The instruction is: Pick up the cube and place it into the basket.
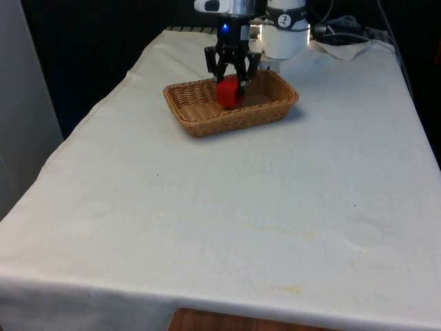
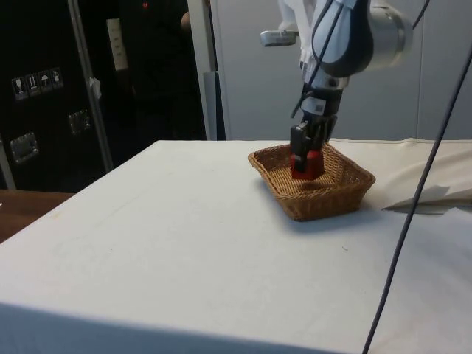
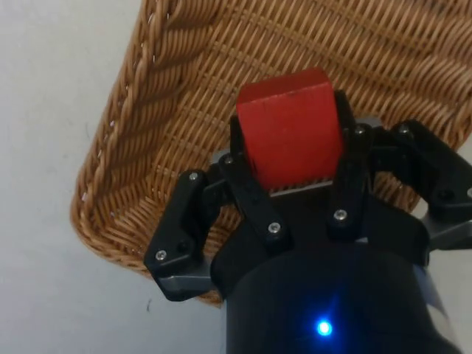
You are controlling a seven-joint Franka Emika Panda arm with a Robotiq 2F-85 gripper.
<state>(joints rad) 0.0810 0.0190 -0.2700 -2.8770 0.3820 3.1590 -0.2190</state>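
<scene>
— What is the pincer [image 1: 233, 77] doing right now?

— It is pointing down over the basket [image 1: 207, 123], and its two black fingers [image 3: 254, 206] are pressing on opposite sides of the red cube [image 1: 229, 92]. So it is clamping the cube between them. In the wrist view the cube [image 3: 291, 127] is sitting squarely between the fingers, with woven wicker behind it.

— How many cubes are you counting?

— Just one, red, and one pincer [image 3: 295, 151] gripping it. From the side, the pincer [image 2: 307, 156] is reaching down inside the basket [image 2: 324, 199], and the cube [image 2: 305, 165] is sitting below the rim line, within the walls. I cannot tell whether it is touching the basket floor or hanging just above it.

— And baskets?

— One as well: a shallow, rectangular wicker basket [image 3: 140, 133], light brown. The cube is sitting roughly over its middle in the front view, a little nearer the far wall.

— Where is the basket standing?

— On the worktop [image 1: 227, 221], towards its far end, close to the robot's base. One white cloth is covering the whole worktop [image 2: 169, 258] and hanging over its edges. Beyond the basket, at the far corner on the front view's right, some dark cables [image 1: 341, 31] are lying on a crumpled bit of cloth.
</scene>
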